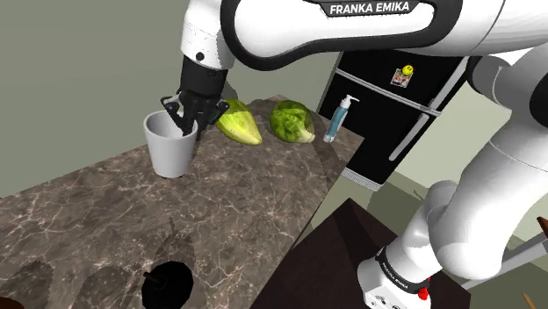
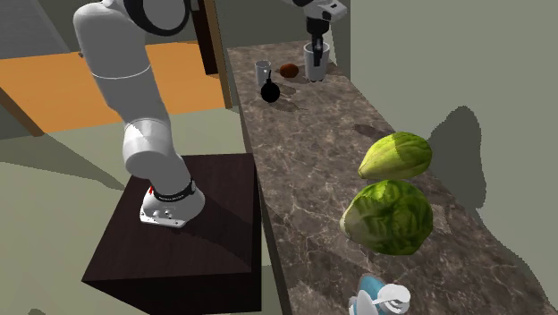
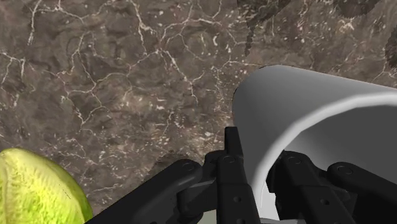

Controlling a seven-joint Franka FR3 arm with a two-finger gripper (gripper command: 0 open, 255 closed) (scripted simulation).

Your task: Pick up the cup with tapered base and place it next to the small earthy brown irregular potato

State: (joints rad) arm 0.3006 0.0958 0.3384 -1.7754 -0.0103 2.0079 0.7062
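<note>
Claw [image 1: 183, 121] clamped on cup [image 1: 169, 147] wall, one finger inside, one outside (wrist view makes that plain). Cup upright in the air above bench [image 1: 105, 202], directly under claw. Second exterior view adds potato [image 2: 289, 69] near claw; wrist view adds lettuce [image 3: 32, 191] alongside.
</note>
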